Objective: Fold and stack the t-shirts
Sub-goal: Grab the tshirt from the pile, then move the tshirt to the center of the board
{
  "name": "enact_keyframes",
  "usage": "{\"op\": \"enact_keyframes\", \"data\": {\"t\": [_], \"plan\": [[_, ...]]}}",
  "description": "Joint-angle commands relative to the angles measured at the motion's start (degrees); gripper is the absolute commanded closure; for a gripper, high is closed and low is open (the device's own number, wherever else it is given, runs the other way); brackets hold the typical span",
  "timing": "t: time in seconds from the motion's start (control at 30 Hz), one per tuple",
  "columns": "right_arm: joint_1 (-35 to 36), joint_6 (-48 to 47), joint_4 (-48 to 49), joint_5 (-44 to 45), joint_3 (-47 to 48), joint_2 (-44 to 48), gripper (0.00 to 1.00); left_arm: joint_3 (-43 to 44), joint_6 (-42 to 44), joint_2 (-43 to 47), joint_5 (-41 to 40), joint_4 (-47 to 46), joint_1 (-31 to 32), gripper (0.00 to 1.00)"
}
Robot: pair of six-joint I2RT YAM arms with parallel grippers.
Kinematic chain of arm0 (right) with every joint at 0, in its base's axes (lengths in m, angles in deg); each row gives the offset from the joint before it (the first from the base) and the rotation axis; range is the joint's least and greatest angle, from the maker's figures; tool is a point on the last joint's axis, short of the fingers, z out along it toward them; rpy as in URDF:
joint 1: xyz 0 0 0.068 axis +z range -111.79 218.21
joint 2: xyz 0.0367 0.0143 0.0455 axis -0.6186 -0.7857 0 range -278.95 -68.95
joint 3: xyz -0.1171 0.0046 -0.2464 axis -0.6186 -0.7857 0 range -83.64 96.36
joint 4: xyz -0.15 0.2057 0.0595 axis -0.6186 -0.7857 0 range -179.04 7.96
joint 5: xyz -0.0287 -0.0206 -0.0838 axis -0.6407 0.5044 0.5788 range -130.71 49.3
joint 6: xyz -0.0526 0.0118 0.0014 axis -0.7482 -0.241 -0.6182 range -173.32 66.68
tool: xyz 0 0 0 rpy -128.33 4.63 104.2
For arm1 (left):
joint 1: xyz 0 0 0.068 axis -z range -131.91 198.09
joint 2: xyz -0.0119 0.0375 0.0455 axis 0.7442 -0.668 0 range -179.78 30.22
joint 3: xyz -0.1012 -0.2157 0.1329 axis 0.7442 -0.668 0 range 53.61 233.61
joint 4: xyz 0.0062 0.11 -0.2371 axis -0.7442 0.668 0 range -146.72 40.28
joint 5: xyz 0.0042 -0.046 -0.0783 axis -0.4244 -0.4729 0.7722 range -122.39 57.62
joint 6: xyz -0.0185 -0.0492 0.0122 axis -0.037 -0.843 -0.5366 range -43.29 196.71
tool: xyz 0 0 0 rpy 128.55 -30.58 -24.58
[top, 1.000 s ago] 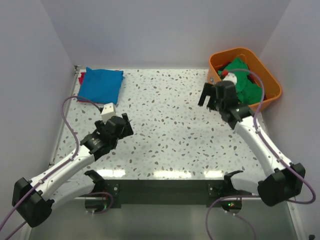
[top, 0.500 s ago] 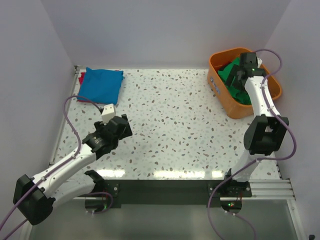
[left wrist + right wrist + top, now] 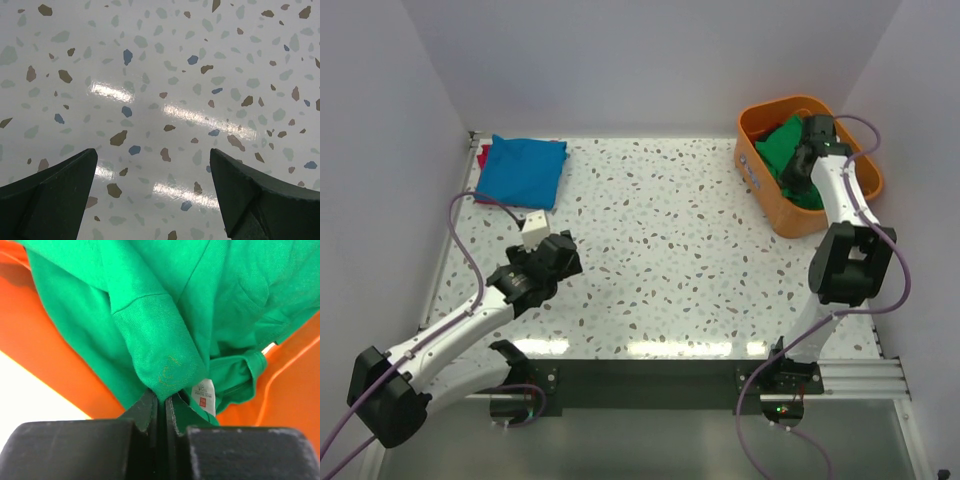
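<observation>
A bright green t-shirt [image 3: 781,152] lies bunched in the orange tub [image 3: 765,178] at the back right. My right gripper [image 3: 798,178] reaches down into the tub and is shut on a fold of that green t-shirt [image 3: 160,350]; a small white label [image 3: 204,395] hangs beside the pinched cloth. A folded blue t-shirt [image 3: 523,170] lies at the back left, on a red t-shirt [image 3: 482,156] that shows only at its edge. My left gripper [image 3: 556,246] hovers open over bare tabletop at the left; its dark fingers [image 3: 50,192] hold nothing.
The speckled white table [image 3: 660,240] stretches between the two arms. White walls close in the back and both sides. The tub's orange wall [image 3: 55,365] surrounds the right gripper. A purple cable loops above the left arm [image 3: 460,215].
My right arm swung from beside the tub up and over it, dropped into it, and its jaws closed on the green t-shirt. The left arm barely shifted and stayed open.
</observation>
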Motion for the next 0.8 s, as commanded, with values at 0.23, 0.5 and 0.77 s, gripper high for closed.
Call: {"op": "enact_keyframes", "data": {"t": [0.23, 0.5, 0.77], "plan": [[-0.9, -2.18, 10.9, -8.07, 6.3, 13.9, 1.0, 0.96, -1.93, 2.16, -1.86, 0.54, -0.14, 0.0], [9.43, -7.07, 9.61, -20.23, 27.47, 18.39, 1.0, 0.44, -3.07, 5.23, 1.03, 0.02, -0.06, 0.0], [33.18, -6.05, 14.51, -25.98, 40.4, 16.38, 1.0, 1.05, -5.61, 10.41, 1.3, 3.53, -0.06, 0.0]]}}
